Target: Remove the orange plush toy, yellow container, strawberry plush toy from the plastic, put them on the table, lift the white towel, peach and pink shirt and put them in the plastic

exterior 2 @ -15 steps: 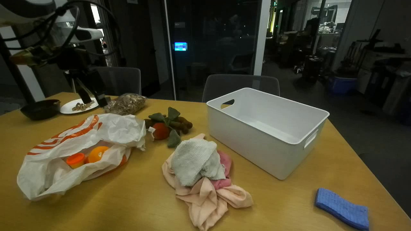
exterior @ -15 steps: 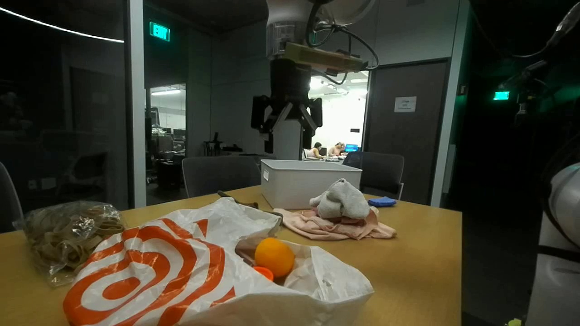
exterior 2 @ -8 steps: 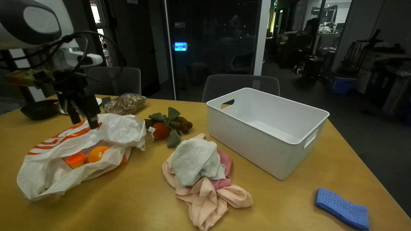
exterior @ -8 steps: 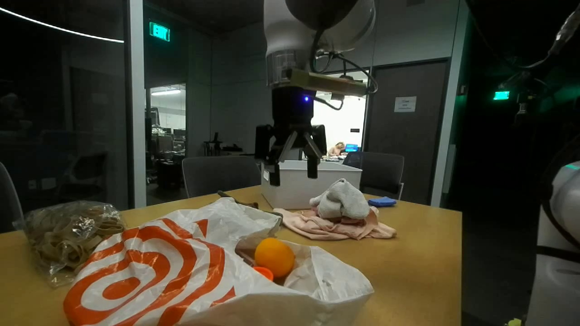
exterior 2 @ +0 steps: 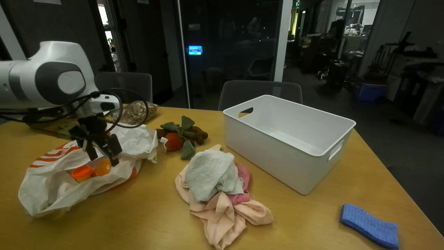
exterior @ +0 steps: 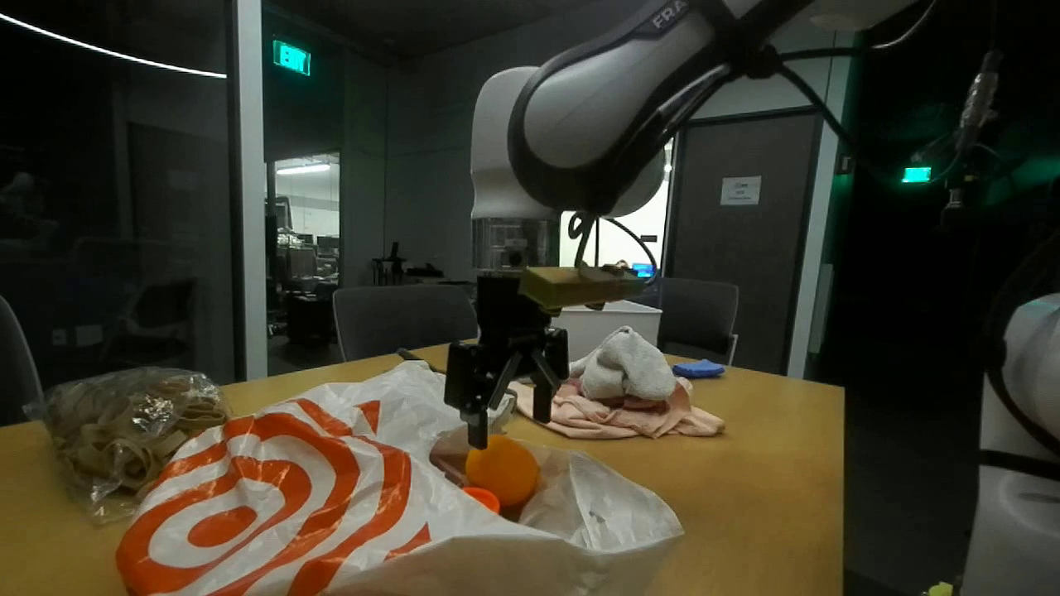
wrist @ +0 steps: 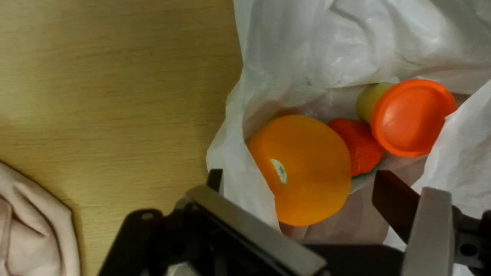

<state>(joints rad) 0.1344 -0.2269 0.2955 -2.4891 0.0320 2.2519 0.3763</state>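
The gripper (exterior: 510,420) is positioned above the mouth of the plastic bag (exterior: 364,497), pointed down, with the jaws spread wide. In the wrist view, the orange plush toy (wrist: 307,168) is seen inside the bag, in line with the gap between the jaws; whether it is touched cannot be told. Beside it in the bag, the strawberry plush toy (wrist: 357,145) is partly hidden, and next to that is seen the yellow container (wrist: 410,117), capped in orange. On the table (exterior 2: 149,222), in an exterior view, the white towel (exterior 2: 211,173) is heaped on the peach shirt (exterior 2: 222,215) and the pink shirt (exterior 2: 244,175), just beside a white bin (exterior 2: 267,152). A blue cloth (exterior 2: 369,225) is laid near the table edge. A red ball with green leaves (exterior 2: 173,141) is noted near the plastic bag.
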